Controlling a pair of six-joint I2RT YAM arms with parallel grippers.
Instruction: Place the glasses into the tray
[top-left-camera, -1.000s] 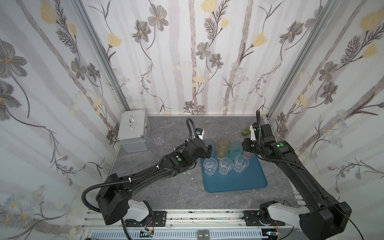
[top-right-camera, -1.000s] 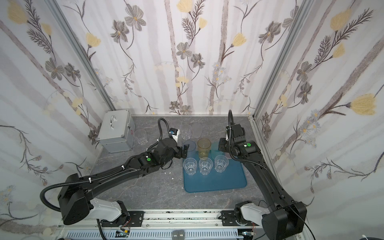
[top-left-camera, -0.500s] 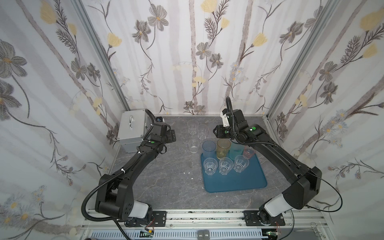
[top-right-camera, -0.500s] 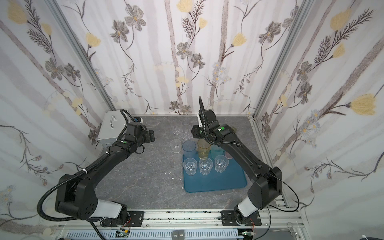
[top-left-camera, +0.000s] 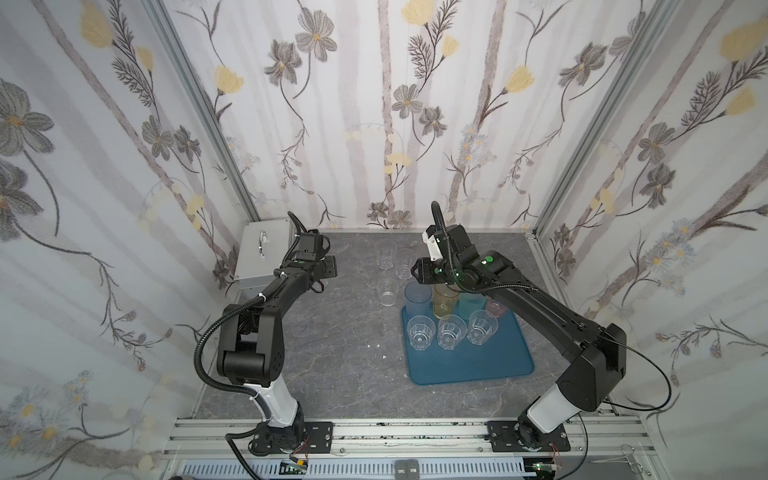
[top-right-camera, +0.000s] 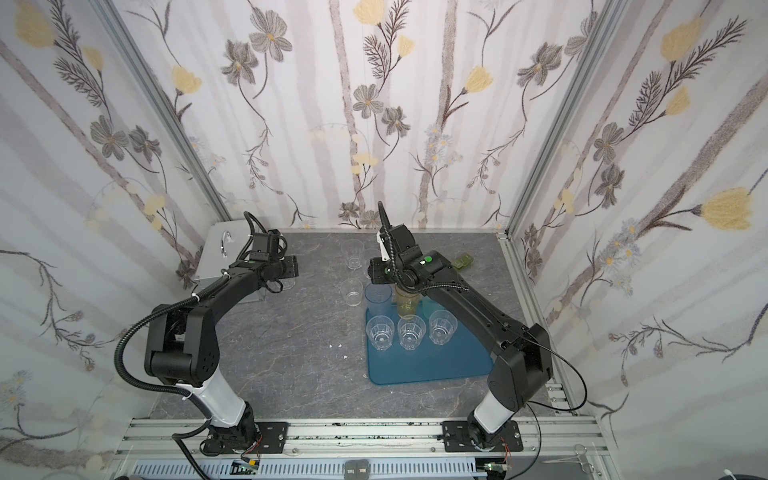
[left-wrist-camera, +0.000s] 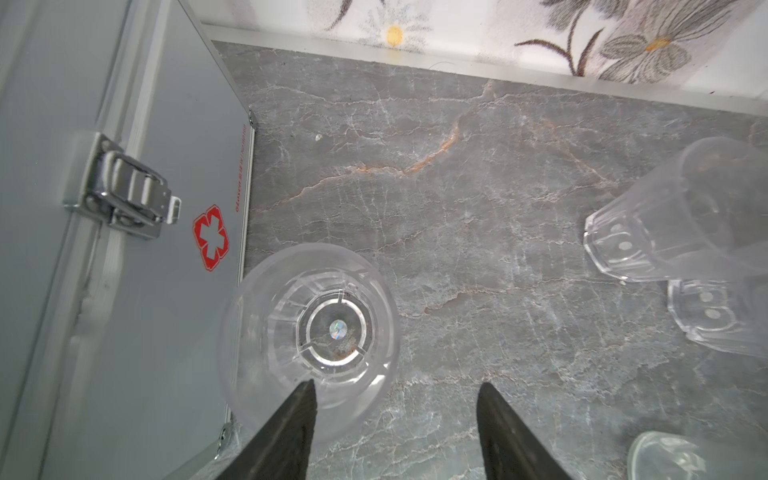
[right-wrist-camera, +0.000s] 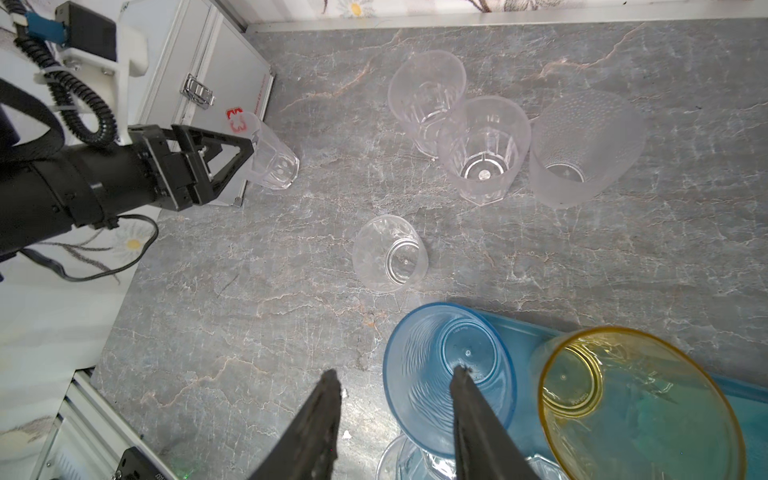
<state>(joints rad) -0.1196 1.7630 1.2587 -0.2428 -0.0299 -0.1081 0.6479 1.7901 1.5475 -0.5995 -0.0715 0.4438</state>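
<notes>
1. Far left, I see the case (top-left-camera: 262, 259) against the wall.
2. My left gripper (left-wrist-camera: 395, 386) hangs just beside it, above a clear glass (left-wrist-camera: 309, 332) that stands upright on the table close against the case. The fingers are apart, one tip over the glass's mouth and the other outside its rim, clamping nothing.
3. In the middle, three loose glasses (top-left-camera: 387, 291) stand on the bare table. The right wrist view adds a frosted glass (right-wrist-camera: 582, 153) beside them.
4. My right gripper (right-wrist-camera: 395, 372) is above the blue glass (top-left-camera: 417, 297). Its fingers are apart, one over the mouth and one outside, not gripping.
5. Right of centre lies the tray (top-left-camera: 478, 365). The blue glass stands at its far left corner, with the yellow glass (top-left-camera: 444, 303), teal glass (top-left-camera: 471, 305) and pink glass (top-left-camera: 496, 307) in a row to its right. Three faceted glasses (top-left-camera: 451, 332) line up in front of them.
</notes>
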